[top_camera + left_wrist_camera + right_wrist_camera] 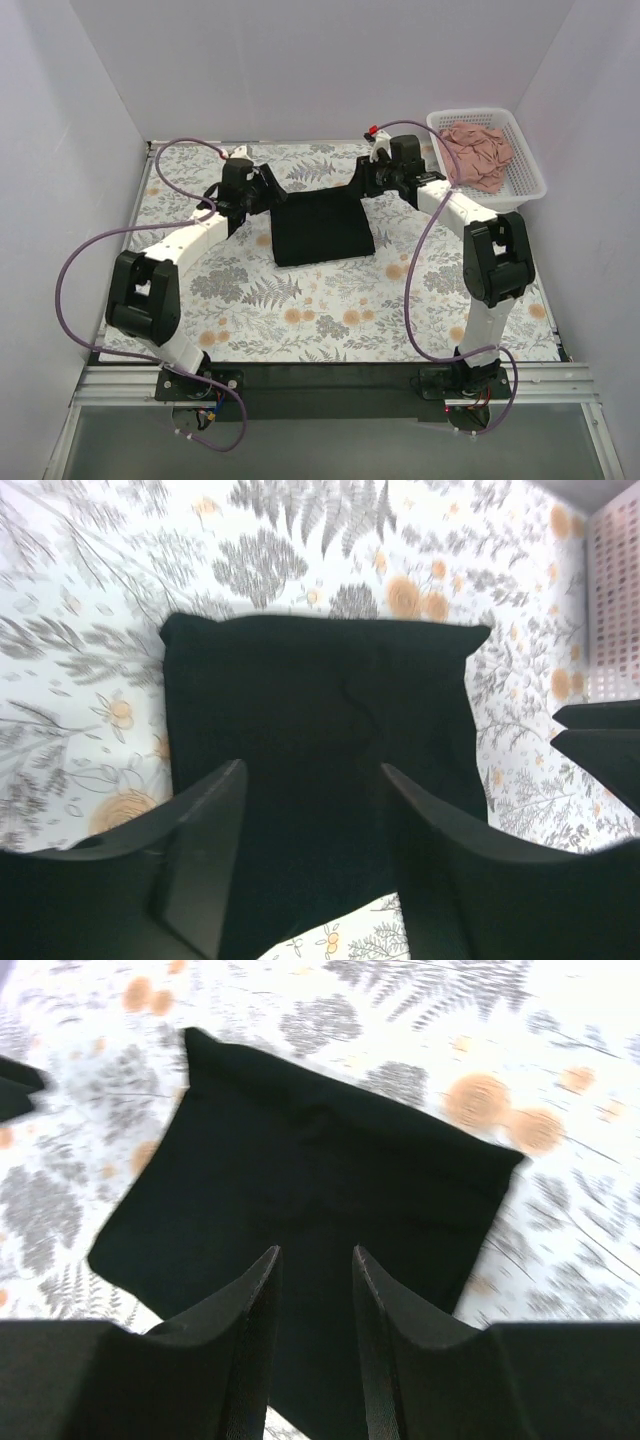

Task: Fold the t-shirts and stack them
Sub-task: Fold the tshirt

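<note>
The black t-shirt [320, 228] lies folded into a flat rectangle in the middle of the floral table. It also fills the left wrist view [310, 700] and the right wrist view [300, 1160]. My left gripper [272, 188] hangs over its back left corner, jaws half open and empty [312, 768]. My right gripper [358, 185] hangs over its back right corner, jaws open a narrower gap with nothing between them [316, 1250]. The dusty-pink t-shirt [478, 152] lies crumpled in the basket at the back right.
The white lattice basket [530, 180] stands against the back right wall, and its side shows in the left wrist view [612, 600]. White walls close in the table on three sides. Purple cables loop beside both arms.
</note>
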Controlling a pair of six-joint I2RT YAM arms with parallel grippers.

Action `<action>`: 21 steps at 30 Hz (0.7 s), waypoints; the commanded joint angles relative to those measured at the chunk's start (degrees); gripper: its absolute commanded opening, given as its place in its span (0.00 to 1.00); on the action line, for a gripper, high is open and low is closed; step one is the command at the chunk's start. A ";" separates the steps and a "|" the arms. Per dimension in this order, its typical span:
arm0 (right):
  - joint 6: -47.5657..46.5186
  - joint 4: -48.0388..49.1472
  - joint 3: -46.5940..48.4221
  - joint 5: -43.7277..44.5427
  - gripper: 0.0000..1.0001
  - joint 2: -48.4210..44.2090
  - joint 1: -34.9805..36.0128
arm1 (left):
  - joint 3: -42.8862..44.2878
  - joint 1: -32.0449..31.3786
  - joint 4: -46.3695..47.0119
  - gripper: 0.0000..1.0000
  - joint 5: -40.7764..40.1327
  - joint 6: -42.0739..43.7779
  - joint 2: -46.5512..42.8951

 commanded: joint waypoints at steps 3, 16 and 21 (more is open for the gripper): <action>3.83 10.70 3.17 -14.68 0.41 8.66 0.12 | 2.44 0.24 6.31 0.48 5.78 0.81 8.74; 21.32 20.91 23.57 -16.63 0.42 34.34 -5.67 | 20.30 8.32 10.28 0.38 18.26 -3.31 36.86; 26.69 24.78 23.14 -18.12 0.43 36.03 -7.96 | 19.87 9.47 11.33 0.40 20.90 -4.02 39.61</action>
